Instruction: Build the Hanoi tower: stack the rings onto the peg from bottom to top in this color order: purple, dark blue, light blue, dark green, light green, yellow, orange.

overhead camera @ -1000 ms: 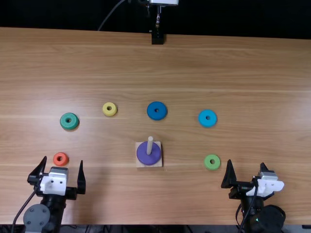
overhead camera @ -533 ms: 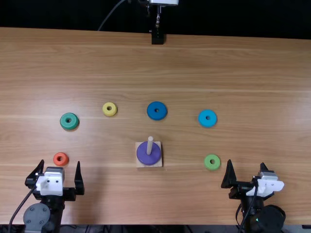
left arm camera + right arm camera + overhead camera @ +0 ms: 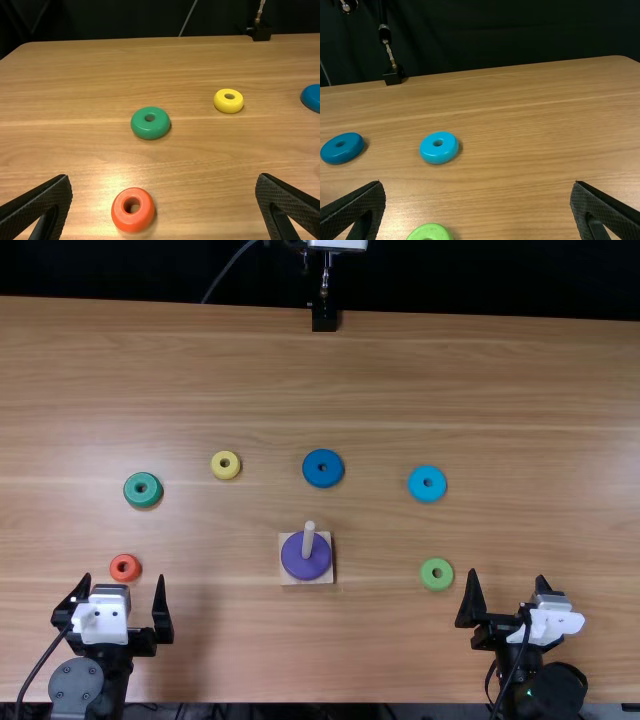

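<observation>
The purple ring [image 3: 306,562] lies around the peg [image 3: 309,540] on its square base. Loose on the table are the dark blue ring [image 3: 323,468], light blue ring [image 3: 427,484], dark green ring [image 3: 143,490], light green ring [image 3: 437,574], yellow ring [image 3: 225,465] and orange ring [image 3: 125,568]. My left gripper [image 3: 124,585] stands open just nearer than the orange ring; in its wrist view the left gripper [image 3: 164,197] has the orange ring [image 3: 133,209] between and beyond its spread fingers. My right gripper [image 3: 507,585] is open, right of the light green ring; its wrist view shows the right gripper [image 3: 478,202] holding nothing.
A black clamp mount [image 3: 324,318] stands at the far edge of the wooden table [image 3: 480,380]. The peg's base sits between the two arms, with loose rings to its left, right and far side.
My left gripper has shifted slightly to the left. The right gripper, the rings and the peg have kept their places.
</observation>
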